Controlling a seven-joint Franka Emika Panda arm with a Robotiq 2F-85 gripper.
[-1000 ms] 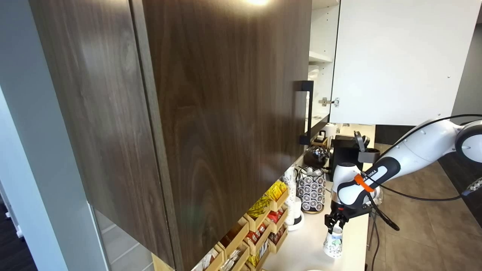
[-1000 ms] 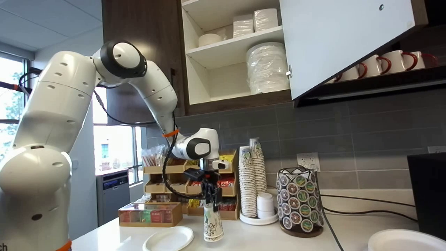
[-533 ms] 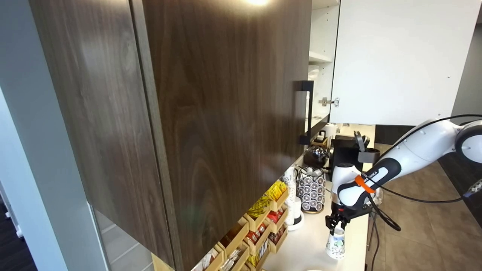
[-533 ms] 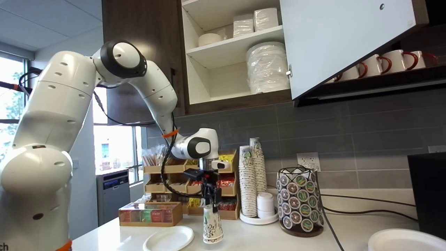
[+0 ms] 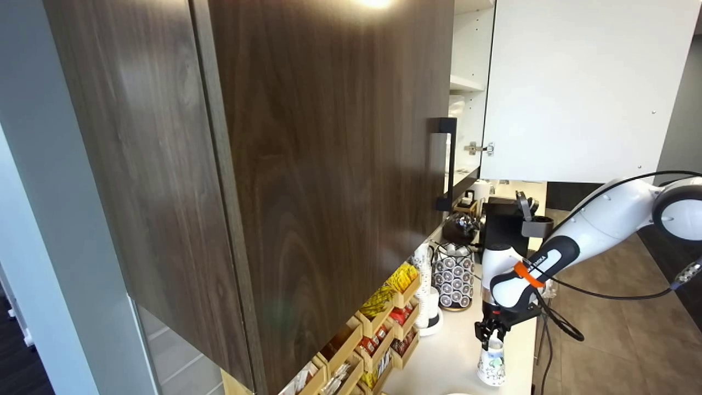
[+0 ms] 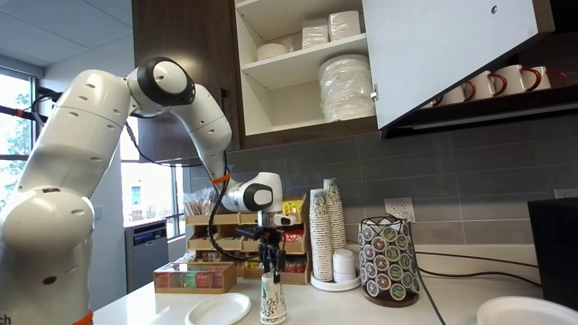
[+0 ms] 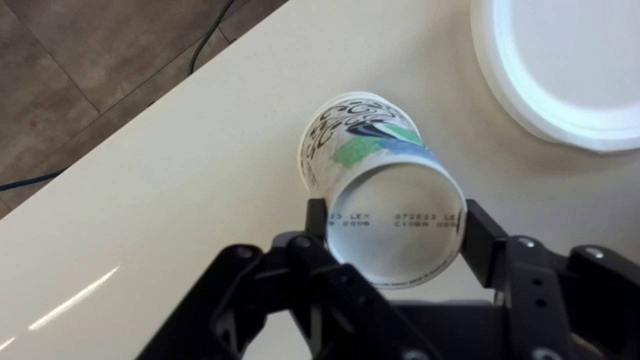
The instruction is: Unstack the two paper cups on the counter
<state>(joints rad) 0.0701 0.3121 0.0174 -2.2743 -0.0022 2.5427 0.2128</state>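
The two paper cups (image 6: 273, 301) are nested upside down, white with a dark swirl pattern and green and blue patches. They also show in an exterior view (image 5: 491, 366) and the wrist view (image 7: 350, 145). A double rim shows at their lower end; the inner cup is otherwise hidden. My gripper (image 6: 272, 273) points down, its fingers (image 7: 393, 212) pressed on both sides of the upper cup near its closed base. The stack leans slightly, low over the pale counter (image 6: 311, 313). I cannot tell whether its rim touches the counter.
A flat white plate (image 6: 219, 310) lies beside the cups. Behind stand a tea box (image 6: 195, 279), a snack rack (image 6: 226, 244), tall cup stacks (image 6: 321, 243), small white containers (image 6: 344, 266) and a pod holder (image 6: 389, 262). The counter's edge shows in the wrist view (image 7: 172, 87).
My gripper has moved downward with the cups in it, so they are lower in both exterior views, and the stack stands a little more upright. The plate and other things have not moved.
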